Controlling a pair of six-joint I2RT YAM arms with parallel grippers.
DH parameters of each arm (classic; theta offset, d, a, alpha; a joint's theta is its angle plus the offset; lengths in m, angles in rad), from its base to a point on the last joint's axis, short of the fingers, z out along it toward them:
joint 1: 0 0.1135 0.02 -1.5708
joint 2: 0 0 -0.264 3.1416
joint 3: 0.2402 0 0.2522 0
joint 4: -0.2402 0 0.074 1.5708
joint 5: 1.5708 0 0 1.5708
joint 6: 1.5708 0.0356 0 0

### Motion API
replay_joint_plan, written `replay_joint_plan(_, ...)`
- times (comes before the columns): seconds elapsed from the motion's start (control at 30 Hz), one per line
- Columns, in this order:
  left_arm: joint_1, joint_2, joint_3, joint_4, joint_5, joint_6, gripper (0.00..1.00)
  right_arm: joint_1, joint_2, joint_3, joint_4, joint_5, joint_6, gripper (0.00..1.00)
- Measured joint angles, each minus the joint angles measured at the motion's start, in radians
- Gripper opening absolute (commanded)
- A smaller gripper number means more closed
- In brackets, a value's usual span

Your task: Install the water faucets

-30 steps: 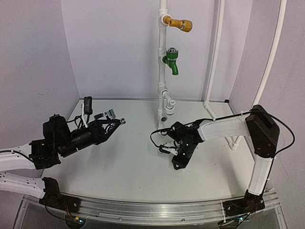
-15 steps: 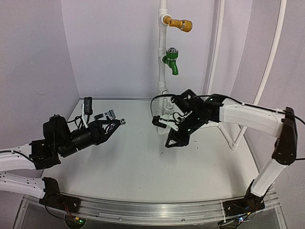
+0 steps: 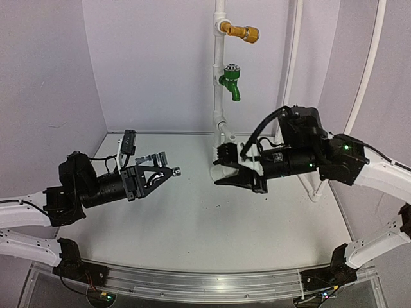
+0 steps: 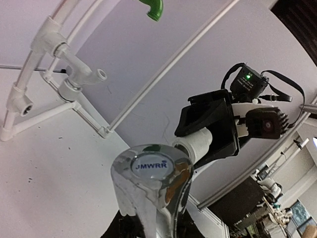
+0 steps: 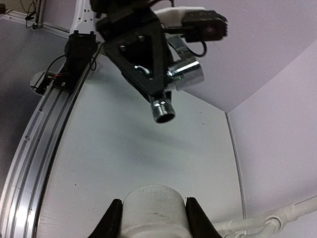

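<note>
**Q:** Where did each piece sit relative to the white pipe stand (image 3: 219,83)?

**A:** The left gripper (image 3: 160,169), closed around the metal tap (image 4: 151,183), hung well left of the stand's foot and nearer the arm bases. The right gripper (image 3: 228,168), clamped on the white fitting (image 5: 156,210), sat just in front of that foot. Whether it touched the stand could not be told.

**Q:** And the room between them?

**A:** An open gap separated the tap's threaded end from the fitting, left of the stand.

**Q:** Anything obscured?

**A:** The frame edge cut off the fitting's lower end. From above, dark fingers mostly hid it.
</note>
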Motion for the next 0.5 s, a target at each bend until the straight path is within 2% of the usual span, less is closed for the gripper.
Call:
replay_joint_plan(0.13, 0.0, 0.061, 0.039, 0.053, 0.123, -0.014, 0.0, 0.026, -0.076, -0.111, 0.157, 0.025, -0.087, 0.0)
replay_joint_plan(0.3, 0.0, 0.122, 0.085, 0.124, 0.257, -0.04, 0.0, 0.026, -0.112, -0.159, 0.338, 0.037, -0.198, 0.0)
replay_joint_plan(0.5, 0.0, 0.155, 0.118, 0.175, 0.333, -0.066, 0.0, 0.046, -0.143, -0.225, 0.467, 0.031, -0.322, 0.0)
